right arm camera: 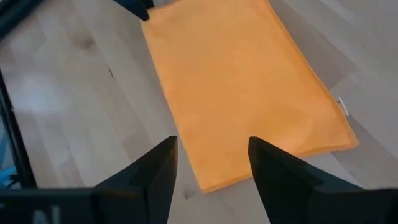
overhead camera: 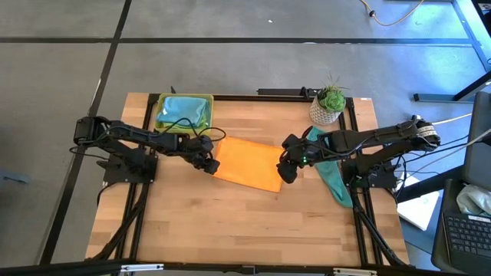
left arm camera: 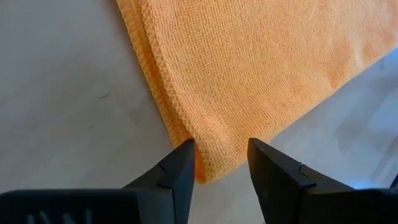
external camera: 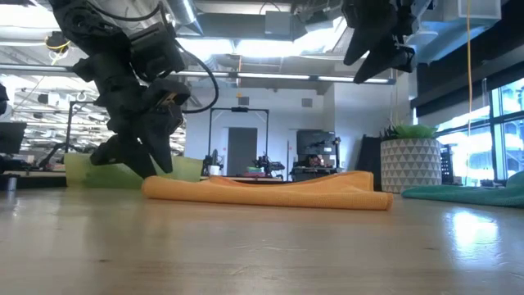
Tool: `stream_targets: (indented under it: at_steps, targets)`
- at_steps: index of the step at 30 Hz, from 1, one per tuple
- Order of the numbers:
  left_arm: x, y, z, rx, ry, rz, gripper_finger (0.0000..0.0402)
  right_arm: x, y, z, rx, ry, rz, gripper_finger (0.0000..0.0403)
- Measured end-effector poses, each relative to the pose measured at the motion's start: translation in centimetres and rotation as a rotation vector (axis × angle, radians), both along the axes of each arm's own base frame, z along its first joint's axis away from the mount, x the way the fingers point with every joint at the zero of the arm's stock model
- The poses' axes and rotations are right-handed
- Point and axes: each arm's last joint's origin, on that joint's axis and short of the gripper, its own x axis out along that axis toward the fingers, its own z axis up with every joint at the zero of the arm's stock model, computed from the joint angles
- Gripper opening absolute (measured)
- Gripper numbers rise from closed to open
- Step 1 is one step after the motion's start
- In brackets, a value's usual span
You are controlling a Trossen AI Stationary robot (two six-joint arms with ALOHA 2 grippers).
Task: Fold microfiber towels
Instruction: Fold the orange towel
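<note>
Folded flat orange microfiber towel point(overhead camera: 247, 164) mid-table; left gripper point(left arm camera: 219, 163) parted around its corner, right gripper point(right arm camera: 210, 163) half open, raised above its opposite end.

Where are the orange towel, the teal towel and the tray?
orange towel point(overhead camera: 247, 162), high view, middle of its folded top.
teal towel point(overhead camera: 334, 182), high view, the part hanging past the right arm.
tray point(overhead camera: 185, 96), high view, far rim.

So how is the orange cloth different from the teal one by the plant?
The orange cloth lies folded flat mid-table between both grippers; the teal cloth lies rumpled at the right edge, under the right arm. The orange one is a neat rectangle, the teal one a long irregular strip. Both rest on the table.
</note>
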Motion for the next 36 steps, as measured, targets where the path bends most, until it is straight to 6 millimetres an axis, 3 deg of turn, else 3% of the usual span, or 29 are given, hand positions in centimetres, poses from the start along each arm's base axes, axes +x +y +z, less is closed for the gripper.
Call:
stream_targets:
  at_steps: [12, 23, 36]
  targets:
    - [-0.2, -0.1, -0.1, -0.008, 0.016, -0.033, 0.0123, -0.2, 0.0, -0.2, -0.02, 0.028, 0.021, 0.0199]
    - [-0.3, -0.1, -0.1, -0.003, 0.02, -0.069, 0.0005, -0.3, 0.0, -0.3, -0.038, 0.048, 0.043, 0.0199]
    - [-0.2, -1.8, 0.0, -0.061, 0.005, -0.172, 0.0, -0.4, 0.0, -0.3, -0.054, 0.057, 0.063, 0.0199]
